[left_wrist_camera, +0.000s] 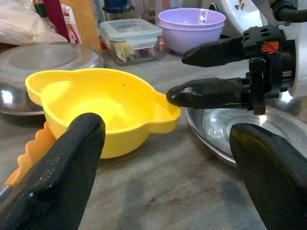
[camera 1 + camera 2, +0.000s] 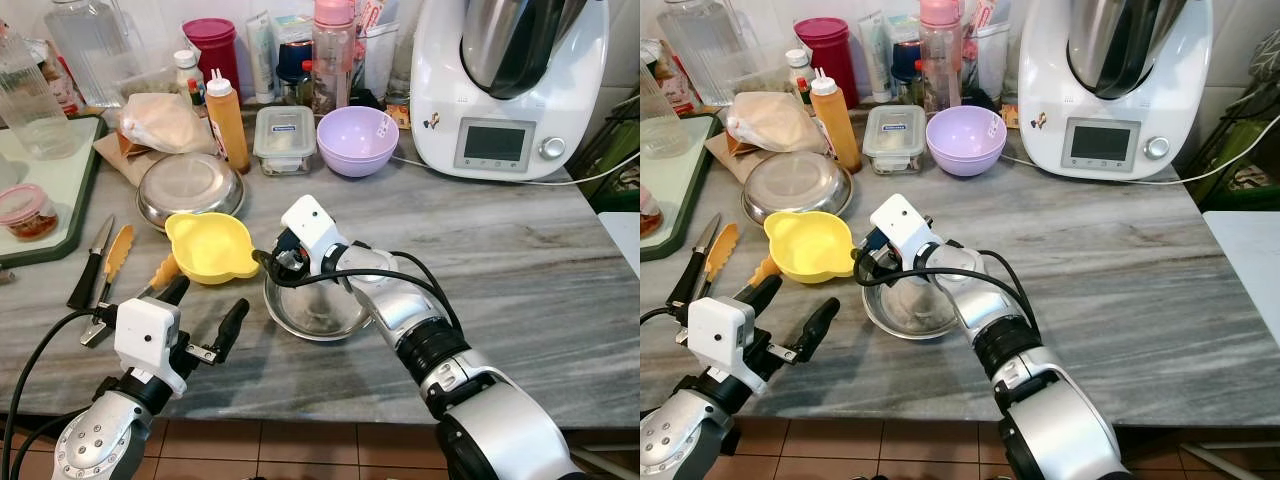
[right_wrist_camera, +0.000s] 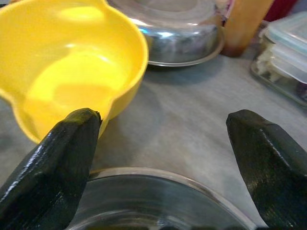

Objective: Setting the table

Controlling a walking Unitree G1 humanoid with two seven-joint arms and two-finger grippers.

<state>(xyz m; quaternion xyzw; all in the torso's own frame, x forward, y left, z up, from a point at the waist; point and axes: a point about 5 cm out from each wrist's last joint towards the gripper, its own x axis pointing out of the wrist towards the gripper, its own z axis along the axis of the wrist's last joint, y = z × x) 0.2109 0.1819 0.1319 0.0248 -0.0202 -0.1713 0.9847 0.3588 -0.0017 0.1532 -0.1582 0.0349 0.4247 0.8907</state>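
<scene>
A yellow plastic bowl [image 2: 210, 245] with two small handles stands on the grey marble counter [image 2: 520, 270]. Just to its right sits an empty steel bowl [image 2: 315, 308]. My right gripper [image 2: 272, 262] hovers open over the steel bowl's far-left rim, its fingers [image 1: 206, 93] pointing at the yellow bowl's right handle and close to it. In the right wrist view the yellow bowl [image 3: 67, 62] lies just beyond one fingertip. My left gripper [image 2: 210, 297] is open near the counter's front edge, just in front of the yellow bowl and holding nothing.
A lidded steel dish [image 2: 190, 187], an orange squeeze bottle [image 2: 228, 120], a clear food box [image 2: 285, 138] and purple bowls [image 2: 357, 140] stand behind. A white kitchen machine [image 2: 510, 85] fills the back right. A knife [image 2: 90, 265] and orange tongs [image 2: 118, 255] lie left, beside a green tray [image 2: 85, 200].
</scene>
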